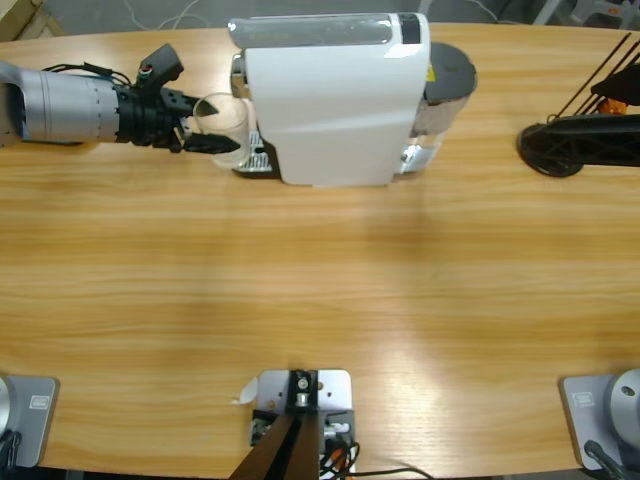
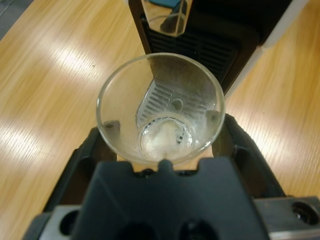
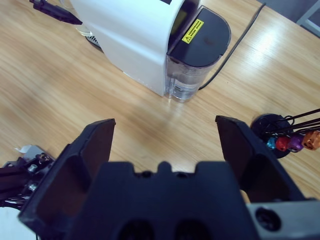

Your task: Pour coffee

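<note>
A small clear glass tumbler (image 2: 160, 107) sits between the two black jaws of my left gripper (image 2: 161, 122), which is shut on it. Its bottom shows a pale, faintly tan patch (image 2: 162, 137); I cannot tell if this is coffee. In the high view the left gripper (image 1: 212, 137) holds the tumbler (image 1: 222, 115) upright at the left end of the white coffee machine (image 1: 335, 100), just before its black drip grille (image 2: 200, 47) and spout (image 2: 167, 15). My right gripper (image 3: 165, 127) is open, high above the table, with nothing between its jaws.
The machine's dark water tank (image 3: 195, 55) faces the right side, its cable trailing off behind. A black capsule rack (image 1: 575, 140) with coloured capsules (image 3: 292, 141) stands at the far right. Bare wooden tabletop (image 1: 320, 300) stretches in front of the machine.
</note>
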### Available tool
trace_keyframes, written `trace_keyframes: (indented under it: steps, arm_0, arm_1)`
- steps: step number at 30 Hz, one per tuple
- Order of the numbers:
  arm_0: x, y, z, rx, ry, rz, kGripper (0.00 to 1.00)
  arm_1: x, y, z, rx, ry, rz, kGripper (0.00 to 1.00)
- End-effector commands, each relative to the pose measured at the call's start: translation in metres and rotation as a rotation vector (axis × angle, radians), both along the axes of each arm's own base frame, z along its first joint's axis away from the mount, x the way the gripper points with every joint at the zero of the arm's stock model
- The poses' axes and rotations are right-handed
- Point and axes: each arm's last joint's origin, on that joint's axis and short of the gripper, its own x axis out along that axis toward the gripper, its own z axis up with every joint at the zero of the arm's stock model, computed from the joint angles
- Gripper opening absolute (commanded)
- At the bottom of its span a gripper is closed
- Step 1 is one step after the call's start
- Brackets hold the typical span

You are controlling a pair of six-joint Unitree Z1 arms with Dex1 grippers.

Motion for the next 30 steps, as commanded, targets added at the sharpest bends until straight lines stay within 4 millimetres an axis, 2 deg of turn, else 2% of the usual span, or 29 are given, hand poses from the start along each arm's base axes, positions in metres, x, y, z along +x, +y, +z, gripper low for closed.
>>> trace_keyframes:
  steps: [1, 17, 27, 28, 29, 30]
  arm_0:
    - [0.011, -0.014, -0.014, -0.028, 0.034, -0.017, 0.0]
    - [0.007, -0.03, -0.02, -0.037, 0.102, -0.02, 0.0]
    - [0.012, -0.033, -0.022, -0.05, 0.125, -0.003, 0.0]
    - [0.012, -0.034, -0.022, -0.051, 0.126, -0.003, 0.016]
    - [0.012, -0.034, -0.022, -0.051, 0.127, -0.002, 0.095]
    - [0.012, -0.034, -0.022, -0.052, 0.126, -0.003, 0.215]
  arm_1:
    - [-0.001, 0.002, -0.013, -0.013, 0.035, 0.002, 0.885]
    - [-0.001, 0.002, -0.014, -0.002, 0.029, -0.004, 0.885]
    - [-0.001, 0.002, -0.012, 0.005, 0.022, -0.004, 0.885]
    - [-0.001, 0.002, -0.012, 0.006, 0.022, -0.004, 0.885]
    - [-0.001, 0.002, -0.012, 0.006, 0.022, -0.005, 0.885]
    - [-0.001, 0.002, -0.012, 0.006, 0.022, -0.005, 0.885]
